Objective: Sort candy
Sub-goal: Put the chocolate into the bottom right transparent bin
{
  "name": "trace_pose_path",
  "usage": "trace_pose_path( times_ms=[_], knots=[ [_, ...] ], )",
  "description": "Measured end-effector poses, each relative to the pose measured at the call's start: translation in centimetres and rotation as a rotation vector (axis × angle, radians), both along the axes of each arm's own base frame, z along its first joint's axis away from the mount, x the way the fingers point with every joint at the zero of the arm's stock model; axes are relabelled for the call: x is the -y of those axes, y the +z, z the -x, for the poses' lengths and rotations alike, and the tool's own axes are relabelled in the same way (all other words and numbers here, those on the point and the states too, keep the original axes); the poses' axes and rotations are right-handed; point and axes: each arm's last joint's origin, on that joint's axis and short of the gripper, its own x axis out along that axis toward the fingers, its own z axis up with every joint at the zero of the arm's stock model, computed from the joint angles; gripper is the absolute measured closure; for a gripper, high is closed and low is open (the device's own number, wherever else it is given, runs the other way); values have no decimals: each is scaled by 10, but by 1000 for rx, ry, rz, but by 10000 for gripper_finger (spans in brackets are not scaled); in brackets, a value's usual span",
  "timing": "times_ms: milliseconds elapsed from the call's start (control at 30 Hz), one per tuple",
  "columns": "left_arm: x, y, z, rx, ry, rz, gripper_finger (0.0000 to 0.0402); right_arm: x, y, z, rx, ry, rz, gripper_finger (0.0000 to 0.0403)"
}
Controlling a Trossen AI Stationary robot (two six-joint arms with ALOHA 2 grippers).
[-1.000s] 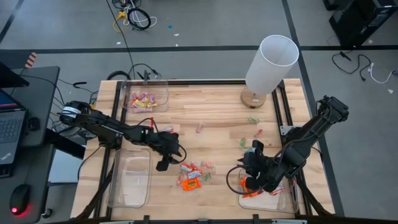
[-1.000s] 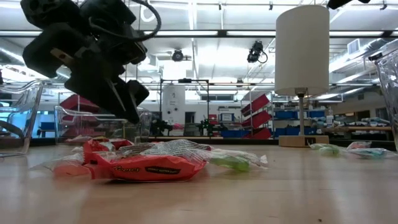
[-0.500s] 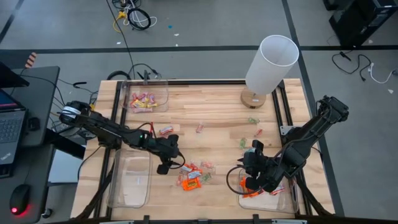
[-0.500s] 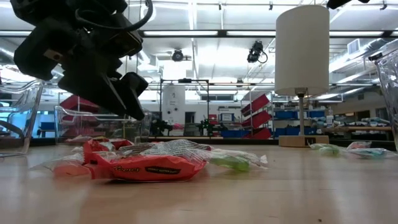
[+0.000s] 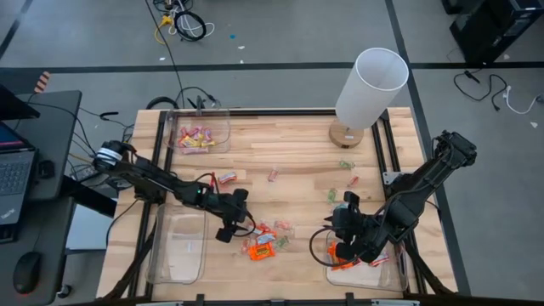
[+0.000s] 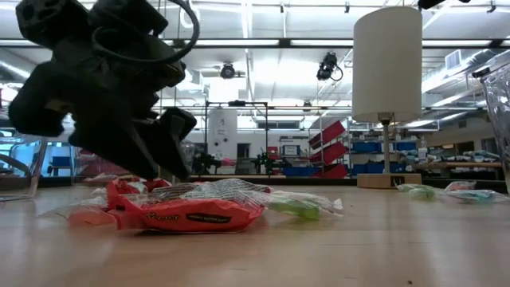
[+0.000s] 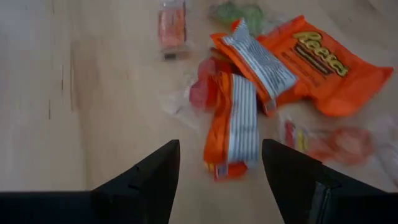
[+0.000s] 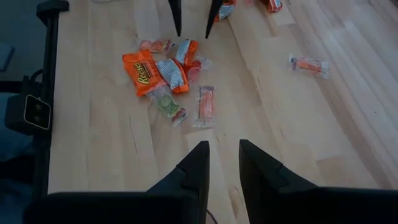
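Looking out from your left gripper (image 7: 216,168), you see its two fingers spread apart and empty, and the nearest piece of the candy, an orange wrapper with a pale striped panel (image 7: 232,124), lying on the table (image 5: 297,153) just beyond the gap. Its long axis runs away from the fingers, roughly in line with the reach, so the fingers should straddle its narrow width. It touches the rest of the orange pile (image 5: 262,245), which may drag along. From above, that gripper (image 5: 226,231) sits just beside the pile, on its left. Your right gripper (image 5: 342,240) waits well apart by the right-hand bin (image 5: 399,276), fingers slightly parted, holding nothing. Judge the left arm the nearer one.
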Motion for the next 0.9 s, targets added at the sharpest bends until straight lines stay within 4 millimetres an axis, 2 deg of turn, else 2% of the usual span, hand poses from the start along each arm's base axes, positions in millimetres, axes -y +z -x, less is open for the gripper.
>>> trace_pose_path(
  times_ms=[433, 900],
  knots=[
    [3, -22, -8, -21, -7, 20, 172, -1, 0, -1, 8, 1, -6, 330],
    [-2, -24, -10, -15, 16, 31, 175, 0, 1, -1, 24, -10, 6, 330]
  ],
)
